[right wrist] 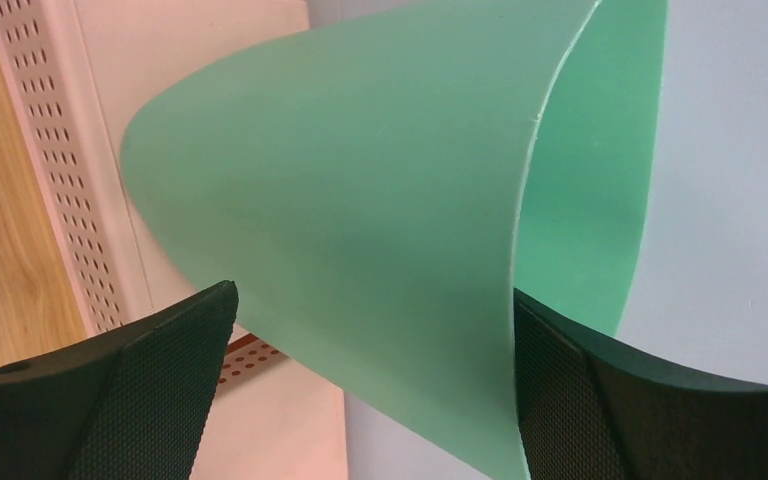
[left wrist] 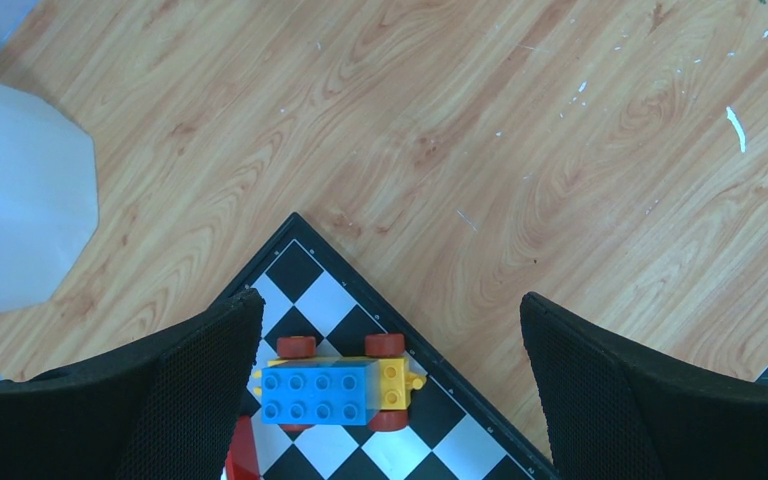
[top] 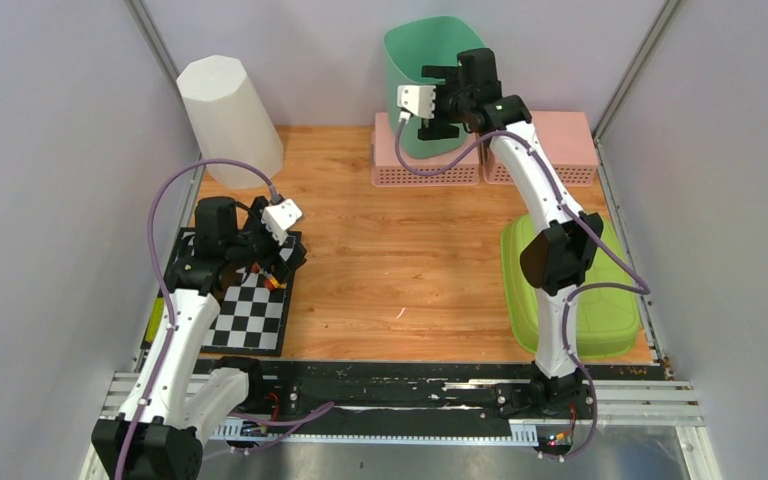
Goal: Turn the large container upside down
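The green container (top: 415,60) stands mouth-up on top of the pink perforated basket (top: 400,172), against the back wall. In the right wrist view the right gripper (right wrist: 370,300) has its fingers spread wide. The container's curved outer wall fills the gap between them and the rim edge runs down toward one finger. That looks like a setup for pinching the wall near the lip so the tub can be tipped over. The fingers are not clamped on anything, and I cannot tell whether either pad touches the plastic.

Well in front of the basket and off to its left, the left gripper (left wrist: 390,300) hangs released above a checkerboard mat (top: 255,315). A blue-and-yellow block car (left wrist: 335,390) sits on the mat, and this gripper probably has no part in the flip.

A second pink basket (top: 570,140) lies just beside the first. A lime-green tub (top: 585,300) rests nearer than both, and a white faceted bin (top: 228,115) stands far left of the basket. The surface is a wood-grain tabletop (top: 400,260), flecked with white marks and enclosed by plain pale grey walls (top: 50,150).
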Motion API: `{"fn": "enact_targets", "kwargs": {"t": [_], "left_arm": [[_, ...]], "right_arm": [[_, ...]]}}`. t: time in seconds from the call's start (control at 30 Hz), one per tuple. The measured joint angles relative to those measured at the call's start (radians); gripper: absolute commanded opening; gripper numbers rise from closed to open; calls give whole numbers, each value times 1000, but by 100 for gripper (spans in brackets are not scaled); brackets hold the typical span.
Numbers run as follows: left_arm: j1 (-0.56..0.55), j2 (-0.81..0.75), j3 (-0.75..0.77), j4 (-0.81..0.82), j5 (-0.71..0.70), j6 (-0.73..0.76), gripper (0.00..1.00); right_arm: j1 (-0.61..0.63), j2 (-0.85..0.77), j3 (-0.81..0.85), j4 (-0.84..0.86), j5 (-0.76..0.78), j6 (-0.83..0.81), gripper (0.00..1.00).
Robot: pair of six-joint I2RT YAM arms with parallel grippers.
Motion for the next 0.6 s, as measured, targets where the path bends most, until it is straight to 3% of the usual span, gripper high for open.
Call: {"fn": "enact_targets", "kwargs": {"t": [0.17, 0.5, 0.6], "left_arm": [[0, 2, -4, 1, -2, 0, 100], [0, 6, -13, 8, -9, 0, 100], [0, 6, -13, 8, -9, 0, 100]], "right_arm": [[-3, -18, -15, -44, -1, -53, 94], [-4, -187, -204, -145, -27, -92, 67], [-4, -206, -226, -158, -26, -95, 47]]}}
